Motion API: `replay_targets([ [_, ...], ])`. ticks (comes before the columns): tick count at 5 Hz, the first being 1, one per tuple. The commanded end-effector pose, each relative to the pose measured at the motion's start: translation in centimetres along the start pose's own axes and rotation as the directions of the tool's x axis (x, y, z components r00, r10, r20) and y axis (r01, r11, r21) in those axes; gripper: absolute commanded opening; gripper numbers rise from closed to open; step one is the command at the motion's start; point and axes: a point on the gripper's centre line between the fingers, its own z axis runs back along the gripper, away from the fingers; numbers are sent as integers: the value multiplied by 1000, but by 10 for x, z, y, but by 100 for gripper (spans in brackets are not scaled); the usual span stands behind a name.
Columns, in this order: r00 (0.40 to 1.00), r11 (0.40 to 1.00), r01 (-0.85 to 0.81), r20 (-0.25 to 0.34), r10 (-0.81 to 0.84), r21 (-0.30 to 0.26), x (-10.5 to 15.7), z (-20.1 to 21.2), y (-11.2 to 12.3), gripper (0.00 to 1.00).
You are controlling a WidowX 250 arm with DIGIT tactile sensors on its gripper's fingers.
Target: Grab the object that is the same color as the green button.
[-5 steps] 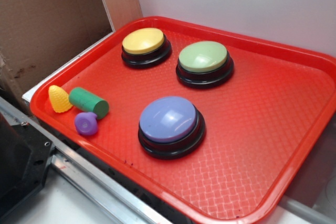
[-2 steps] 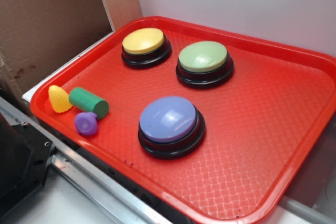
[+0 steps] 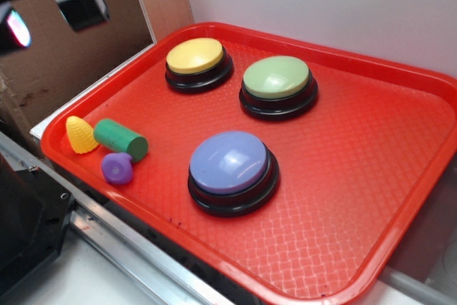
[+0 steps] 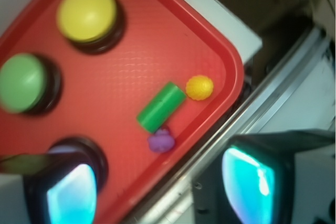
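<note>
The small dark-green cylinder (image 3: 120, 139) lies on its side near the left corner of the red tray (image 3: 357, 176), between a yellow corn-shaped cone (image 3: 81, 135) and a purple knob piece (image 3: 117, 168). The green button (image 3: 277, 80) stands at the back middle of the tray. My gripper (image 3: 46, 16) hangs high at the top left, well above and behind the cylinder, open and empty. In the wrist view the cylinder (image 4: 161, 106) lies ahead of the open gripper (image 4: 163, 192), with the green button (image 4: 21, 82) at the left edge.
A yellow-topped button (image 3: 196, 58) stands at the back left and a lavender-blue button (image 3: 230, 166) at the tray's middle front. Brown cardboard (image 3: 64, 55) stands left of the tray, a white wall behind it. A metal rail (image 3: 136, 248) runs along the tray's front-left edge.
My gripper has come into the exterior view at the top left, moving down and to the right. The objects on the tray have not moved.
</note>
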Motion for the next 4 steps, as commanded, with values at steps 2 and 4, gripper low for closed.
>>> replay_targets([
  [2, 908, 907, -417, 84, 411, 62, 29, -87, -8, 100],
  [4, 914, 902, -405, 101, 394, 149, 21, -125, -4, 100],
])
